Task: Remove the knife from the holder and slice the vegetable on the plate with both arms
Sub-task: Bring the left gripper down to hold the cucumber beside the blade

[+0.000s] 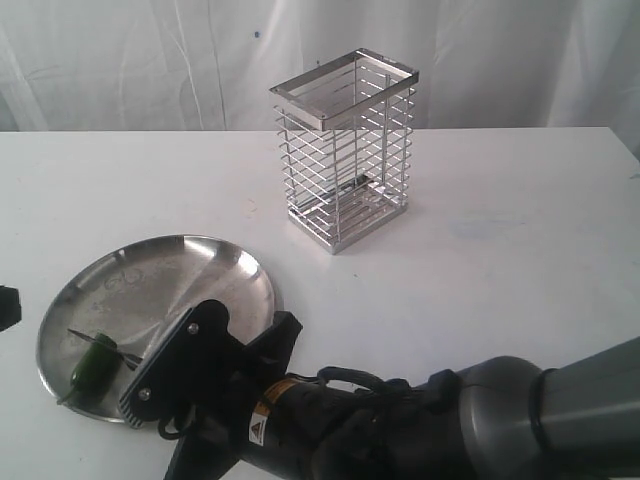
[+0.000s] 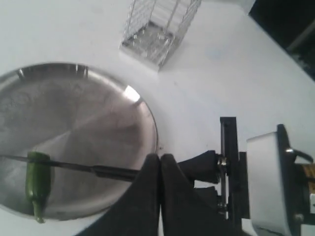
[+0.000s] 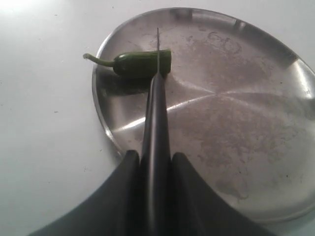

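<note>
Blade of the slim all-dark knife [image 3: 156, 108], pinched in the right gripper [image 3: 155, 162], rests across the small glossy green chili pepper [image 3: 140, 64] on the round steel plate [image 3: 236, 123] at near left, left gripper [image 2: 160, 169] pressed together just off its rim.

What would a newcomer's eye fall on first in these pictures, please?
The knife, clamped in the right gripper, rests its blade across the green chili on the steel plate, at the exterior view's lower left. Behind them, the wire holder stands upright and empty.
</note>
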Action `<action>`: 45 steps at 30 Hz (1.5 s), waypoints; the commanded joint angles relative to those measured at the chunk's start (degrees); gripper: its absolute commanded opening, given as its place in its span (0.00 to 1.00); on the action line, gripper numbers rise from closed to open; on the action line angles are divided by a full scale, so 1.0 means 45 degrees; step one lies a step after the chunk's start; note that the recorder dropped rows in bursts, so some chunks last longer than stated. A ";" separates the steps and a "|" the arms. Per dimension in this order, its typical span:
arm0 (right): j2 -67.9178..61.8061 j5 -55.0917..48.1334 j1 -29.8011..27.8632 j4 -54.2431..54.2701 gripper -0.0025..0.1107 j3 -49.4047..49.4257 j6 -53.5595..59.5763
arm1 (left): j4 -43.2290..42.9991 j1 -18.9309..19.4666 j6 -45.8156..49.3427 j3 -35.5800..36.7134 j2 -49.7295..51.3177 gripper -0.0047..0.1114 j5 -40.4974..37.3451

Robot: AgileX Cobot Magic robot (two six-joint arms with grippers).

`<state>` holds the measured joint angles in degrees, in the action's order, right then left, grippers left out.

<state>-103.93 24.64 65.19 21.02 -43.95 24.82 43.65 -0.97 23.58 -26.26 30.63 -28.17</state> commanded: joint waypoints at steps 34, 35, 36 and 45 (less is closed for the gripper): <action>0.0084 -0.0865 -0.0389 0.0269 0.02 -0.0036 0.0132 | -0.2527 -0.0092 0.0140 -0.2717 0.7285 0.31 0.0320; 0.0084 -0.0865 -0.0389 0.0269 0.02 -0.0036 0.0132 | -0.2527 -0.0092 0.0140 -0.2717 0.7338 0.31 0.0320; 0.0084 -0.0865 -0.0389 0.0269 0.02 -0.0036 0.0132 | -0.2527 -0.0092 0.0140 -0.2717 0.7474 0.31 0.0320; 0.0084 -0.0947 -0.0389 0.0269 0.02 -0.0036 0.0132 | -0.1766 -0.0092 0.0140 -0.2411 0.8706 0.25 0.0843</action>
<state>-103.93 21.11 63.92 22.37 -44.06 24.94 34.22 -1.06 24.10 -37.29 68.80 -25.47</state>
